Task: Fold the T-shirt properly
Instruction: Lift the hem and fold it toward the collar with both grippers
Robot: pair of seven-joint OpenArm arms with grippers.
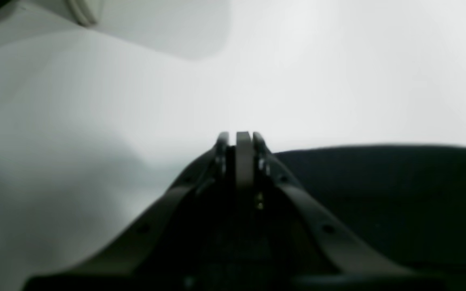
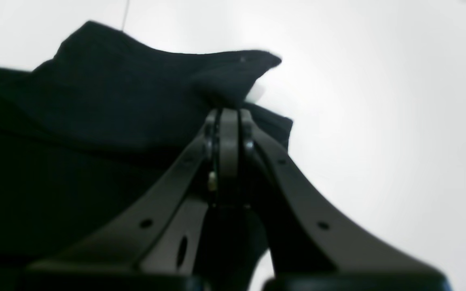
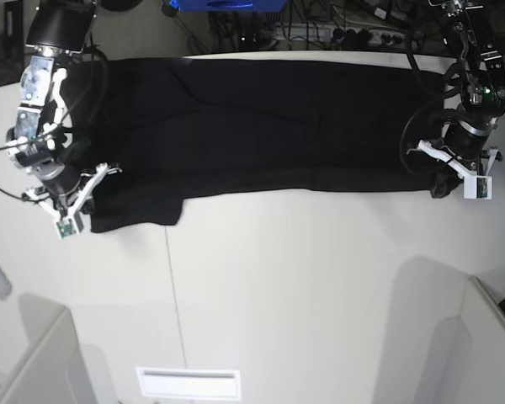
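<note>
Your left gripper [image 1: 244, 139] had dull grey-brown fingers [image 1: 244, 157] with round screw holes along flaring black struts. Your right gripper [image 2: 229, 115] matched it, with a small brass fitting below its tips. Both arms were black and silver, trailing black cables, with white wrist brackets.

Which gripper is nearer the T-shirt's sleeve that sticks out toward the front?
Right. The right gripper sits at the sleeve of the T-shirt; the left gripper is at the opposite end.
</note>
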